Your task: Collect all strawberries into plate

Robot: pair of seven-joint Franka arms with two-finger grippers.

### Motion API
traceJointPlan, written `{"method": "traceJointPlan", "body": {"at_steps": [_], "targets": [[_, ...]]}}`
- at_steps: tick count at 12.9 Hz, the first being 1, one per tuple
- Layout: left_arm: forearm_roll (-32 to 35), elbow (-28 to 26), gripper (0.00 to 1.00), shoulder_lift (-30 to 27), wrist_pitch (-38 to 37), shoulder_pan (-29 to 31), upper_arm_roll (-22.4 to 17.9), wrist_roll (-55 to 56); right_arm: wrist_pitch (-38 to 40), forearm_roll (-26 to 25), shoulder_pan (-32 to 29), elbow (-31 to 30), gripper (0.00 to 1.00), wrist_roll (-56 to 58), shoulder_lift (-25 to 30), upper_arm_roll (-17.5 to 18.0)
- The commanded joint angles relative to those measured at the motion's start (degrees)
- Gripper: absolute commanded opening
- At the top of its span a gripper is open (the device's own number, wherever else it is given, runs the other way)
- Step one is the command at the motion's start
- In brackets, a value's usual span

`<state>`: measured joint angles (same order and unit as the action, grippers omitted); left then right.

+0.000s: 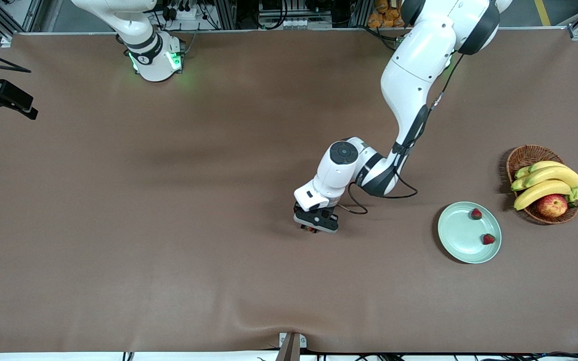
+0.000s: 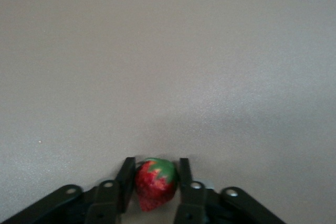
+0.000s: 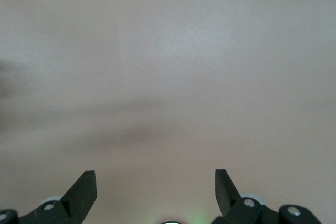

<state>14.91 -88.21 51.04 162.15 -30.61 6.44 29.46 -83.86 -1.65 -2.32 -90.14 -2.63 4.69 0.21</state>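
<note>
**Left gripper pinches the third berry**

The left gripper is down at mid-table, fingers touching both sides of a small red strawberry. Two more red strawberries lie in the pale mint-green round plate. The right gripper waits, jaws spread wide, empty.

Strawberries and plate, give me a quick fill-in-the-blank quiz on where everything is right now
1. The plate holds ____ strawberries.
2. The left pincer has its fingers on either side of the third ____.
3. The apple lies in the basket beside the ____.
4. The right pincer is ____ and holds nothing.

Missing words: two; strawberry; bananas; open
</note>
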Motion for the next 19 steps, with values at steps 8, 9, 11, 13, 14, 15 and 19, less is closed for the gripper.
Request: {"method": "traceJointPlan", "body": {"at_steps": [8,9,11,13,14,15,19], "targets": [[2.67,0.58,0.00,-5.33,-8.04,7.22,0.67,-4.84,0.71,4.97,-3.65,1.20,1.00,1.58,-0.91,0.41],[2.50,0.58,0.00,-6.81,-11.12,8.80,0.76,-6.50,0.37,5.07,-3.65,1.20,1.00,1.58,-1.08,0.41],[1.88,0.58,0.00,-8.49,-15.96,13.79,3.64,-11.16,0.19,4.72,-3.83,1.29,1.00,1.58,-1.35,0.41],[1.88,0.40,0.00,-9.02,-20.44,21.95,9.69,-14.15,-0.25,4.19,-3.91,1.37,1.00,1.66,-1.61,0.41],[1.88,0.40,0.00,-9.72,-24.12,26.26,12.69,-16.60,-0.60,4.28,-3.92,1.37,1.00,1.66,-1.78,0.41],[1.79,0.40,0.00,-10.69,-27.64,29.96,15.15,-19.06,-0.61,4.11,-3.83,1.37,1.00,1.75,-1.70,0.41],[1.88,-1.43,0.03,-12.45,-35.84,42.54,20.71,-27.42,-0.69,4.19,-3.74,1.64,1.00,1.75,-2.40,0.41]]}}
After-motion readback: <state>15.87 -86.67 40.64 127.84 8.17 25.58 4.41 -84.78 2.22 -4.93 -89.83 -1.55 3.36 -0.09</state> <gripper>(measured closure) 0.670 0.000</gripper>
